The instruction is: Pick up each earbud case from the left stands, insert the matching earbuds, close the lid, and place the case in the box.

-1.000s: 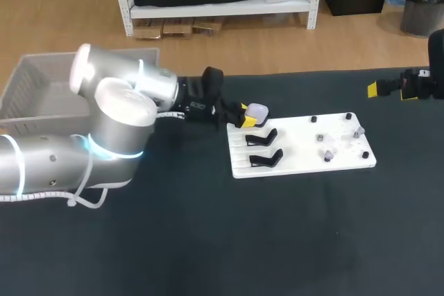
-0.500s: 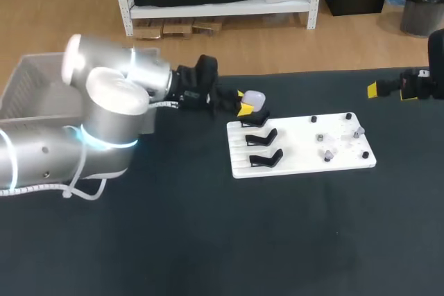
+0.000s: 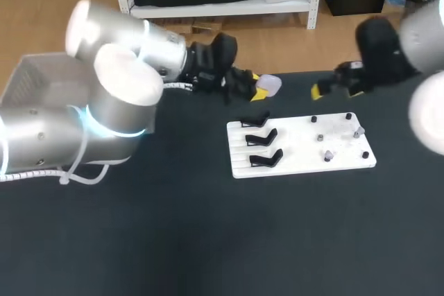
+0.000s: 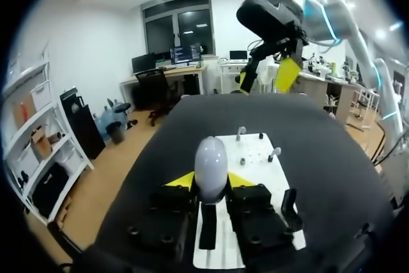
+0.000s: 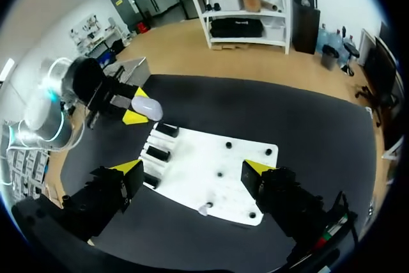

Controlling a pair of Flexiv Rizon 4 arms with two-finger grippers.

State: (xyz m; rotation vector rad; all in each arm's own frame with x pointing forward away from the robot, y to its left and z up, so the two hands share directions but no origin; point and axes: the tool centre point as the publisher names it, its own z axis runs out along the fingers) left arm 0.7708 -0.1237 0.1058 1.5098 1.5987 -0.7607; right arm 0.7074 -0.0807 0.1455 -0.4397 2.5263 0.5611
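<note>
- From above, our left gripper (image 3: 258,89) pinches the earbud case (image 3: 270,85), at eleven o'clock from the white board (image 3: 298,161).
- Left wrist: both yellow fingers (image 4: 181,180) touch the case's sides.
- Right wrist: our right gripper (image 5: 193,169) is wide open and holds nothing, with the board ahead.

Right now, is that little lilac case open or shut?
Shut: the earbud case in the left gripper shows one smooth closed shell.
</note>
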